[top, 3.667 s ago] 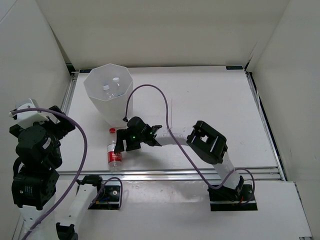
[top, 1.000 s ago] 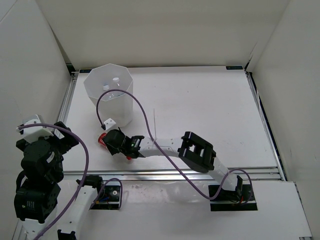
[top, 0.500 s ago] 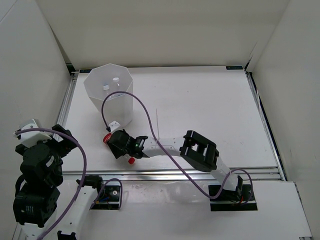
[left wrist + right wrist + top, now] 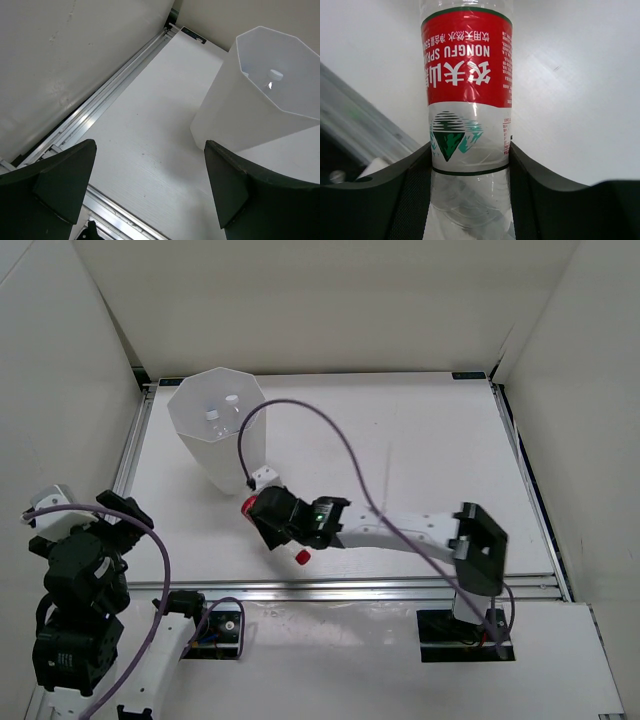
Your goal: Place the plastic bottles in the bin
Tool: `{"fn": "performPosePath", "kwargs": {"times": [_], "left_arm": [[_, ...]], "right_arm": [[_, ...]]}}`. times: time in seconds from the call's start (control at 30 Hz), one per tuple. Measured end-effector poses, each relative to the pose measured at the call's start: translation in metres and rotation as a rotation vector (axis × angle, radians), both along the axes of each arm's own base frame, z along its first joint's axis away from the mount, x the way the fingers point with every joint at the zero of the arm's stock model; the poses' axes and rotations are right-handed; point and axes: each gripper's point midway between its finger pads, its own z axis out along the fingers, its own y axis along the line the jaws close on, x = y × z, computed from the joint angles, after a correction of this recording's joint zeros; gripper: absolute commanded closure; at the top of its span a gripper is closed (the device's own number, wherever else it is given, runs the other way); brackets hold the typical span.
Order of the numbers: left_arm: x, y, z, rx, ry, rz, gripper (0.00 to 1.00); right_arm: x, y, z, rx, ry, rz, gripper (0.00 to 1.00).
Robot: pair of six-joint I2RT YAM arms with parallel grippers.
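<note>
White table (image 4: 420,440) all round. Right gripper (image 4: 272,518) grips the red-labelled bottle (image 4: 466,100), held slantwise across its jaws just beside the bin (image 4: 225,455). The bin's mouth lies up and back-left of it. Left gripper (image 4: 150,180) gapes wide, farther off.

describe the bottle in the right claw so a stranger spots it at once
Find the white octagonal bin at the table's far left; just in front of it, the right claw grips a clear plastic bottle. Unlike the two white-capped bottles inside the bin, it is outside and wears a red label with white lettering and a green mountain emblem.
</note>
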Motion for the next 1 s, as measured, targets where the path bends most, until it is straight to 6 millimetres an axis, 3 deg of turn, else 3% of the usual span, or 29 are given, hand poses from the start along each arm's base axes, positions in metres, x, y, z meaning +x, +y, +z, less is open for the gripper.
{"fn": "performPosePath", "kwargs": {"times": [0.13,0.2,0.33,0.4,0.43,0.5,0.57,0.73,0.83,0.9,1.0], "left_arm": [[0.003,0.003,-0.01,-0.033,-0.018,0.039,0.0],[0.006,0.003,-0.017,-0.046,-0.017,0.051,0.0],[0.013,0.003,-0.026,-0.06,-0.004,0.061,0.0],[0.015,0.002,-0.026,-0.065,-0.005,0.064,0.0],[0.016,0.003,-0.025,-0.066,-0.006,0.066,0.0],[0.019,0.004,-0.024,-0.064,-0.005,0.074,0.0],[0.023,0.004,-0.024,-0.062,0.005,0.079,0.0],[0.032,0.003,-0.027,-0.058,0.035,0.082,0.0],[0.034,0.003,-0.027,-0.056,0.041,0.085,0.0],[0.033,0.004,-0.027,-0.055,0.04,0.089,0.0],[0.033,0.005,-0.027,-0.049,0.041,0.097,0.0]], "right_arm": [[0.008,-0.013,0.115,0.183,-0.111,-0.006,1.0],[0.023,-0.003,0.19,0.325,-0.183,0.0,0.99],[0.079,0.016,0.322,0.582,-0.313,0.003,0.87],[0.109,0.023,0.36,0.66,-0.382,0.007,0.75],[0.123,0.028,0.368,0.687,-0.412,0.009,0.7],[0.142,0.041,0.359,0.693,-0.429,0.032,0.63],[0.15,0.057,0.325,0.645,-0.394,0.071,0.63],[0.178,0.1,0.247,0.604,-0.275,0.135,0.76],[0.195,0.102,0.241,0.645,-0.262,0.128,0.77],[0.204,0.097,0.253,0.688,-0.27,0.119,0.75],[0.215,0.091,0.267,0.741,-0.284,0.112,0.66]]}}
